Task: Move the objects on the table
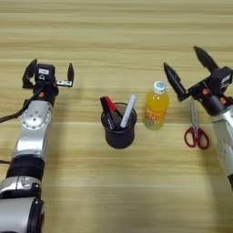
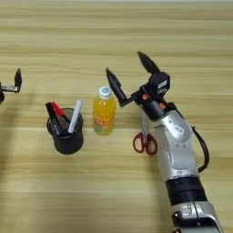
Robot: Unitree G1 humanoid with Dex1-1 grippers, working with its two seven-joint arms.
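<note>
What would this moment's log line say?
left gripper open, idle | right gripper open beside bottle | scissors, pen cup untouched

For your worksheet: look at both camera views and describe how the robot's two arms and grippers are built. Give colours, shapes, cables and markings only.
Both arms have silver-grey metal shells with black ring joints. The left gripper has two short black fingers on a black block with a small white label. The right gripper has two long, pointed black fingers on a black block with orange-red spots at the wrist. A black cable loops beside each forearm.
</note>
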